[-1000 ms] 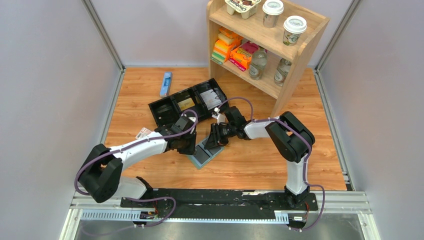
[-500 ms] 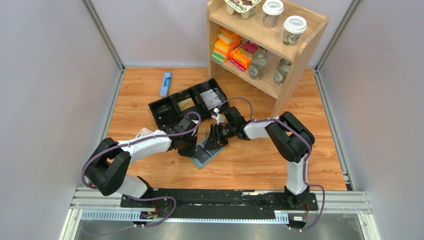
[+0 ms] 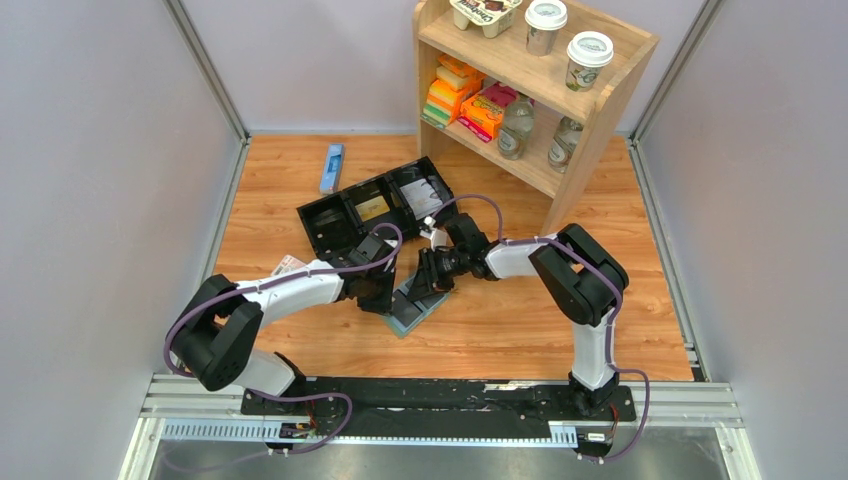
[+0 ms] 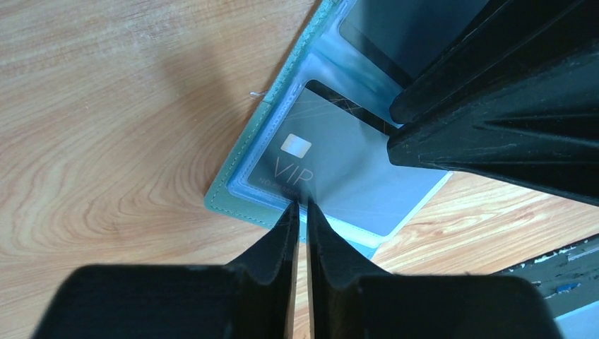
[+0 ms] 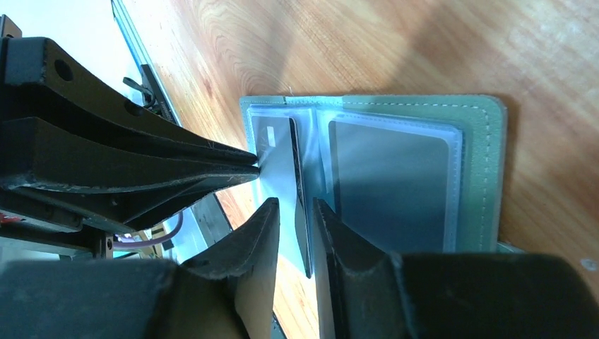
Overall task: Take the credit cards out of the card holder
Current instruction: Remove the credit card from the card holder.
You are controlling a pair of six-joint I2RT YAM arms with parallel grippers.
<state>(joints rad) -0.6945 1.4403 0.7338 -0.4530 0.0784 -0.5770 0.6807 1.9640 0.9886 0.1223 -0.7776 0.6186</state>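
Note:
The grey-green card holder [image 3: 412, 314] lies open on the table, pale blue pockets up; it shows in the left wrist view [image 4: 233, 199] and the right wrist view [image 5: 489, 176]. A grey VIP card [image 4: 318, 159] sits in one pocket, a second grey card [image 5: 392, 183] in the other. My left gripper [image 4: 301, 205] is shut on the VIP card's edge; it also shows from above [image 3: 388, 298]. My right gripper [image 5: 297, 205] has its jaws slightly apart around the raised dark edge of that leaf, and shows from above [image 3: 424, 288].
A black three-compartment tray [image 3: 330, 222] lies just behind the arms. A wooden shelf [image 3: 600, 100] with cups, bottles and boxes stands at the back right. A blue object [image 3: 332, 167] lies at the back left, a pink-and-white packet [image 3: 288, 266] beside my left arm.
My left arm's elbow has swung slightly right while its gripper stayed at the card holder. The right gripper has shifted slightly left.

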